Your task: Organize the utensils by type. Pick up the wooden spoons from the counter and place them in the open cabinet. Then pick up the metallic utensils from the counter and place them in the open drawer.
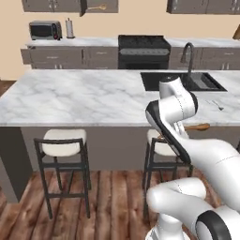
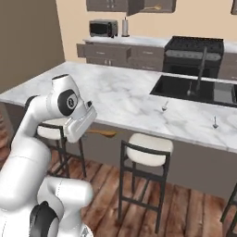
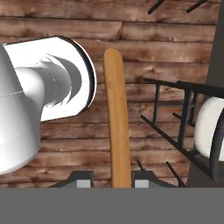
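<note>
My gripper is shut on the handle of a tan wooden spoon, which is held roughly level above the plank floor. The spoon juts out beside my folded arm, below the counter's front edge, and its bowl end shows under my hand. Two thin silver metallic utensils lie on the white marble counter near the sink; one of them appears at the counter's right. On the far wall the cabinet stands open with a tan wooden piece on its shelf. A drawer sticks out beneath the toaster oven.
Bar stools stand along the near side of the island, one close to my hand. A black sink with a tall faucet sits at the right of the counter. A stove and toaster oven line the back wall.
</note>
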